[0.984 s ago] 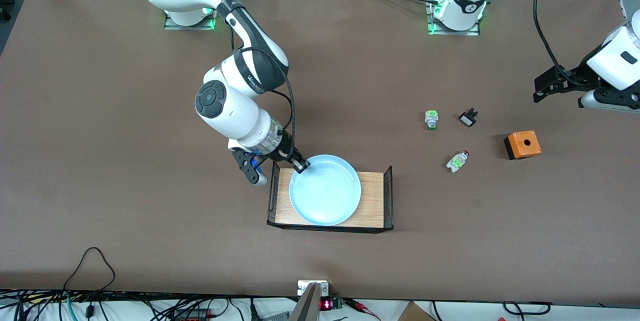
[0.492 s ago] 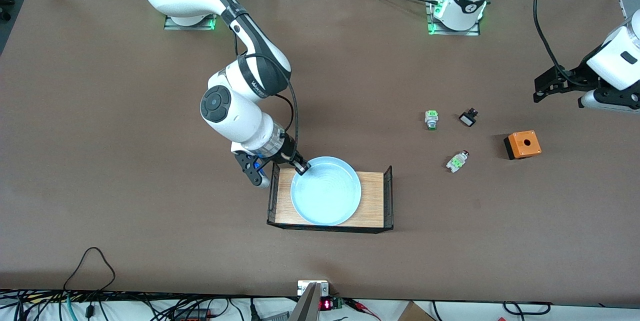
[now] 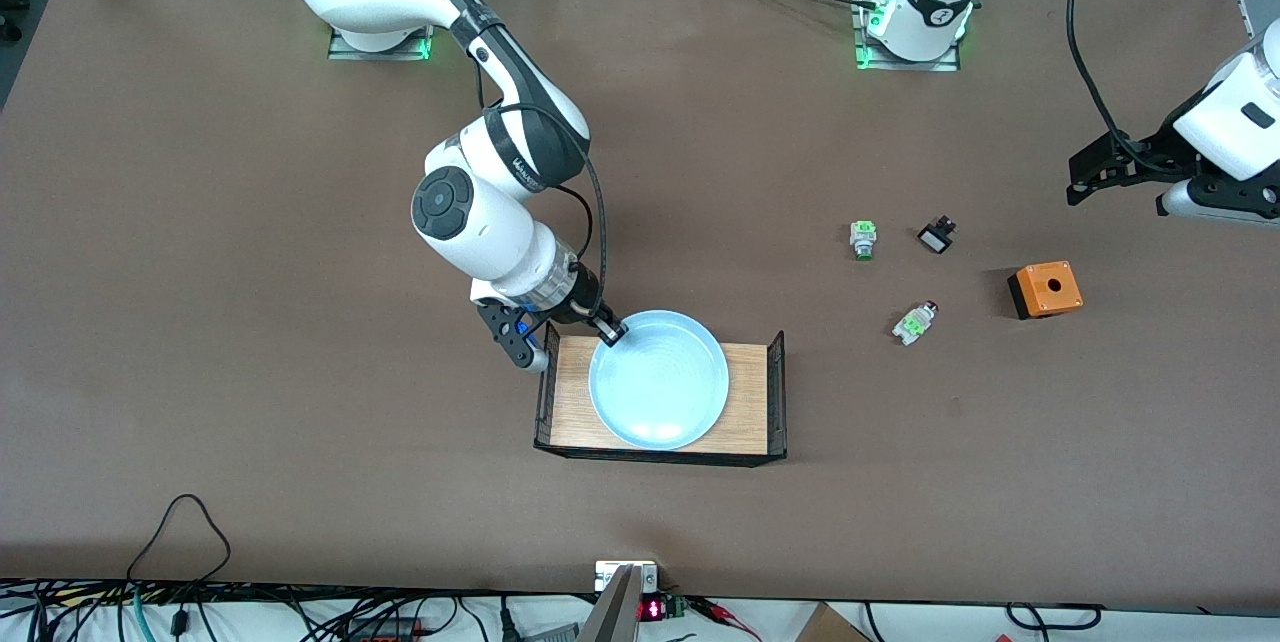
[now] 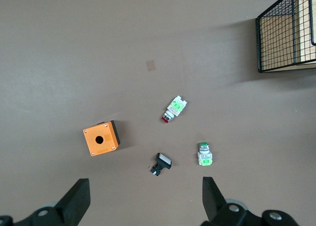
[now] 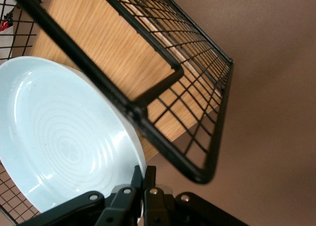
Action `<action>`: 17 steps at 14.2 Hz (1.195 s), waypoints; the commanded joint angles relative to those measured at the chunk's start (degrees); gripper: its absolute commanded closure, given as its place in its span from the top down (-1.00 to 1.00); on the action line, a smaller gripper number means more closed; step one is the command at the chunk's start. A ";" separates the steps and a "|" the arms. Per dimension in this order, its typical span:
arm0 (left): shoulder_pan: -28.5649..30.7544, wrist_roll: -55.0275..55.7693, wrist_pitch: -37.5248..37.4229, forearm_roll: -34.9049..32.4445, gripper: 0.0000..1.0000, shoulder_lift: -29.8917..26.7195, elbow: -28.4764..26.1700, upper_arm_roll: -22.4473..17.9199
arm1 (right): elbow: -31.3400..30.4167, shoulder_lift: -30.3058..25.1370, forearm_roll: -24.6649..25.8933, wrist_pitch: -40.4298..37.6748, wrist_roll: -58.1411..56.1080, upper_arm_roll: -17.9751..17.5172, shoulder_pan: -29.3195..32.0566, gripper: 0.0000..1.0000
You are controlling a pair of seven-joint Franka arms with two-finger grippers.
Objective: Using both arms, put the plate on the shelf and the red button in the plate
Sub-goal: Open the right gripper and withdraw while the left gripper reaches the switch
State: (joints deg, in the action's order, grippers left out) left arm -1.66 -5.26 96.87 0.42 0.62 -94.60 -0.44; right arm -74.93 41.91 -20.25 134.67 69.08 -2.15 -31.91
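— Did the plate (image 3: 659,380) just shift? It looks closer to the middle of that wooden tray (image 3: 752,402) than a second ago.

— It did. The right gripper (image 3: 609,330) has carried it a little toward the left arm's end of the table, so in the front view it now sits just below centre, more squarely over the tray. The fingers are pinched tight on the rim, at the plate's upper-left edge in that frame. I'd say the placing is nearly done — only the letting go seems left.

— Is it resting on the wood?

— Can't tell from here. The right wrist view shows the rim up beside the black wire end wall, so it may be hanging just above the board.

— And the red button (image 3: 914,322)?

— Untouched, lying on the brown tabletop right of centre, small whitish body with a green block and a tiny red cap. The left gripper (image 3: 1118,169) waits at the right edge of the frame, over bare table, jaws spread wide with nothing in them.

— The plate looks smooth.

— Glossy pale blue, shallow, faint concentric rings inside. The tray is light wood grain with mesh ends.
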 commanded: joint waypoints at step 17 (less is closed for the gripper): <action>1.66 -1.60 -9.16 5.47 1.00 7.71 1.18 0.26 | 1.10 -16.40 6.18 -26.37 -2.37 0.48 6.23 1.00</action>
State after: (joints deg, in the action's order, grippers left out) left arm -0.39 -5.44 88.84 4.92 4.02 -94.82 -0.58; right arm -72.99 28.46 -14.21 112.38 67.94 -1.15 -27.50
